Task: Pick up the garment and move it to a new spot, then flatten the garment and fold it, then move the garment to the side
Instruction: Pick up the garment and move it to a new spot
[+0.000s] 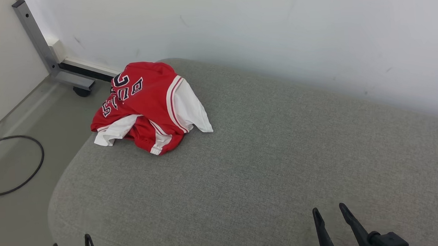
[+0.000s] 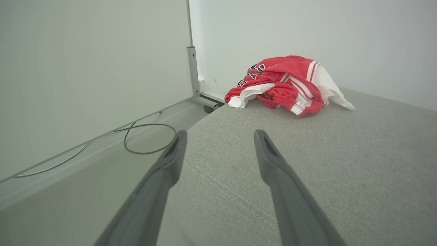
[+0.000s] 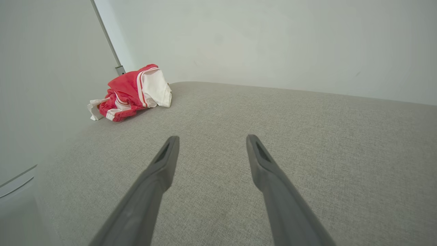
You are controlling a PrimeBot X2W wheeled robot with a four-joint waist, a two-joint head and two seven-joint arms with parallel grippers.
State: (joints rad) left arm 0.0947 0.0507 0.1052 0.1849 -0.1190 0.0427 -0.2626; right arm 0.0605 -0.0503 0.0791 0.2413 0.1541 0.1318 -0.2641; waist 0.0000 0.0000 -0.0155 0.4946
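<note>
Jaws: both pairs spread, empty. Grey woven upholstered cushion [image 1: 262, 154], crumpled red-and-white jersey [image 1: 145, 101] at far-left corner; white wall [image 1: 273, 20]; black cable [image 1: 43, 152] looped on floor [image 1: 12, 227].

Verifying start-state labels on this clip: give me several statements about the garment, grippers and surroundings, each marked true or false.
The red and white garment lies crumpled near the grey cushion's far left corner. True.
The left gripper holds the garment. False: it is open, empty, well apart from it.
The right gripper is open. True.
The garment is folded flat. False: it is bunched in a heap.
A black cable lies on the cushion. False: it lies on the floor.
</note>
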